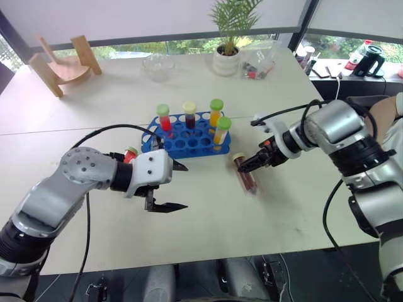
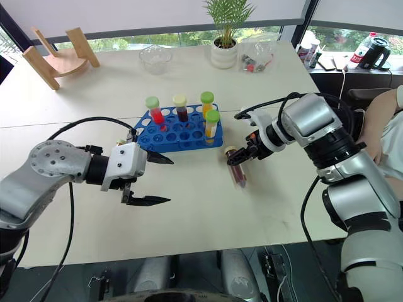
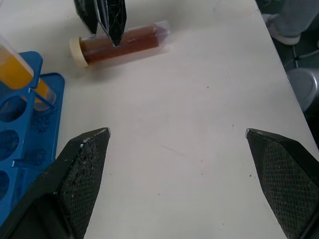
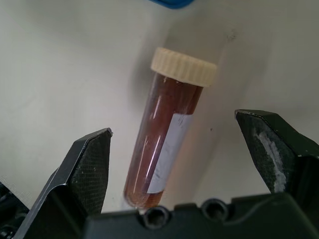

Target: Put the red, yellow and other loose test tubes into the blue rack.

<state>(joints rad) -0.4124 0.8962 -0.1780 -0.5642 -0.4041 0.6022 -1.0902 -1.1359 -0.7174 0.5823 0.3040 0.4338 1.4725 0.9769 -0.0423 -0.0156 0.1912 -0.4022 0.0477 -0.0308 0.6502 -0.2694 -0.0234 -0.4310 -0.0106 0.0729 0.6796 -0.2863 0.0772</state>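
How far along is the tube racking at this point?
Mostly done: the red tube and yellow tube stand in the blue rack. In hand: the open right gripper straddles the brown tube, lying on the table, ungripped. Left: racking it. The left gripper is open, empty.

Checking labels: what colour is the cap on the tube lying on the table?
Cream, on the lying tube; clearest in the right wrist view.
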